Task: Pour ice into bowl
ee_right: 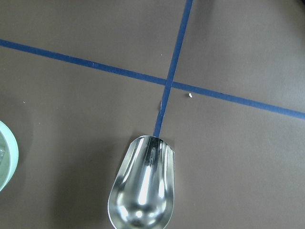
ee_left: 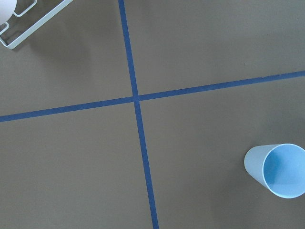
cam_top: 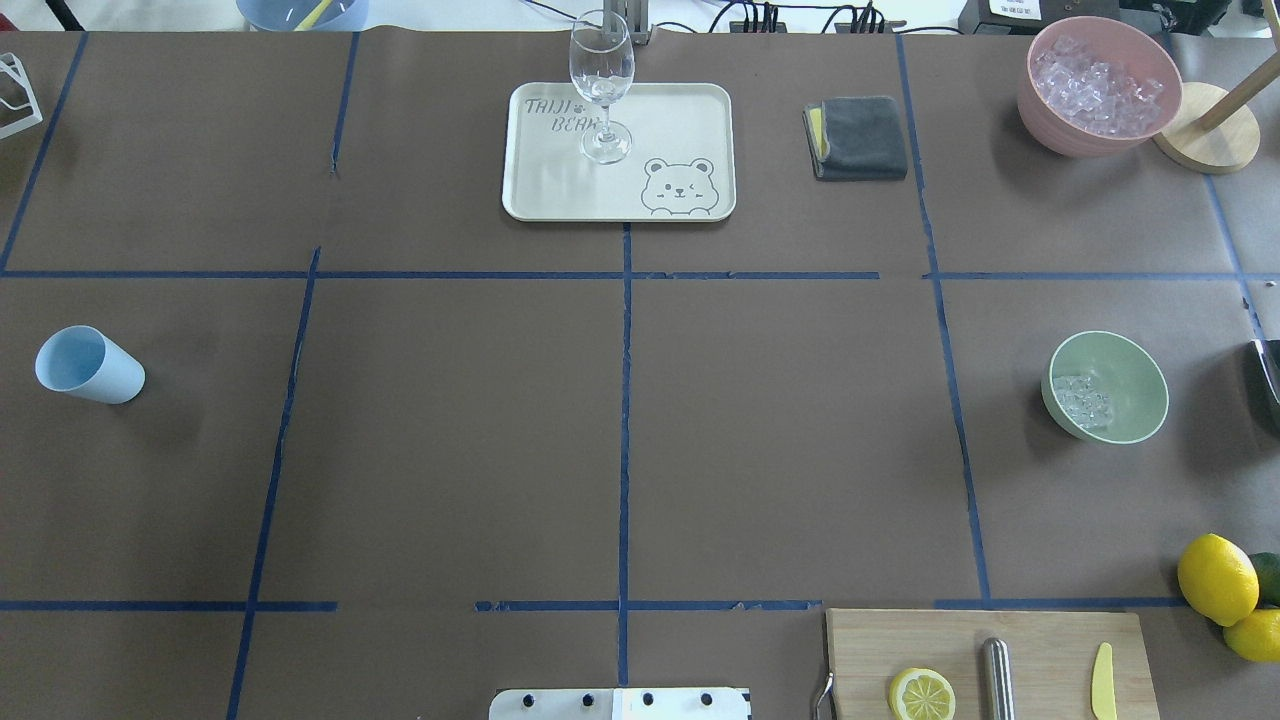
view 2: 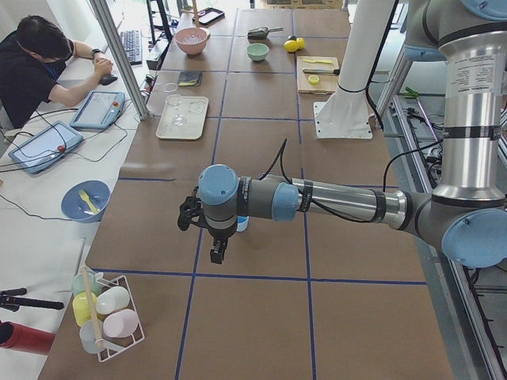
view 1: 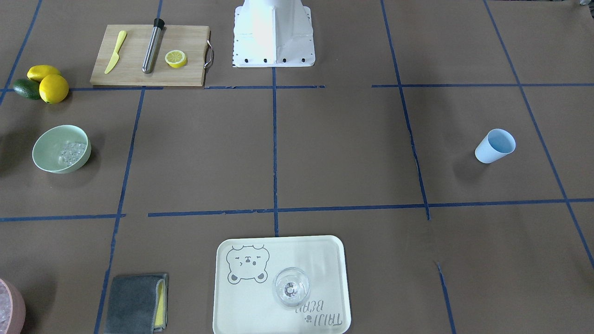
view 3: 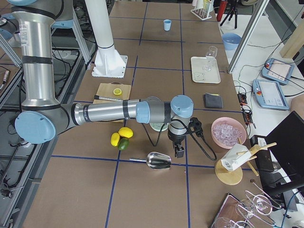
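Clear ice cubes lie in the round mint-green bowl, and the pour looks done.
Far to the bowl's left, the left gripper hangs over the table beside the pale blue plastic cup; its fingers are wide open. The ice sits heaped against one wall of the bowl. Near the bowl's right side, the shiny metal scoop lies empty on the table. The right gripper hovers above the scoop, apart from it; its fingers are spread wide. Little seems left beyond drawing back.
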### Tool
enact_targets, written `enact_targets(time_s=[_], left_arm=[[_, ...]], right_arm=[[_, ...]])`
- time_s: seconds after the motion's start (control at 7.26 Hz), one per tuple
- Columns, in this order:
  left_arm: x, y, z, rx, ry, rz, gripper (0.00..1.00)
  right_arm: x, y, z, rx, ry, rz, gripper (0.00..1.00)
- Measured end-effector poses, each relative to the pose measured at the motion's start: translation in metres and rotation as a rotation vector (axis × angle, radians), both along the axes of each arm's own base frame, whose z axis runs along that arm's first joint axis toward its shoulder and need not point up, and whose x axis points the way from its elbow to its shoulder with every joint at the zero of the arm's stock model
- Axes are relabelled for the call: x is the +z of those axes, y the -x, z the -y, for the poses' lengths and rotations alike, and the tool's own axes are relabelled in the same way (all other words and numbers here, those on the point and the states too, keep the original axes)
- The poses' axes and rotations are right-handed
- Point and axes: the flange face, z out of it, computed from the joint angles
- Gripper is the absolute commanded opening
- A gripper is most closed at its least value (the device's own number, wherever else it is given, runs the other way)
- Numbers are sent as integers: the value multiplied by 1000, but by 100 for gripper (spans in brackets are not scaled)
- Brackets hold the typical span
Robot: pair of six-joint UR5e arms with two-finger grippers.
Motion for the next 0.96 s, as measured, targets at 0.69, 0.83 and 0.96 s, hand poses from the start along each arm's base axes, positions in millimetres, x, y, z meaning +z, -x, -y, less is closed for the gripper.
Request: enact_targets(time_s=[0.69, 0.83, 0.96], left_arm=[[8, 1, -2, 3, 13, 16, 100], [8, 1, -3, 4, 14, 15, 100], [9, 1, -4, 4, 13, 15, 100]], right_arm=[[49, 1, -49, 9, 4, 18, 100], [49, 1, -49, 9, 0, 18, 100], [48, 1, -48, 9, -2, 18, 100]])
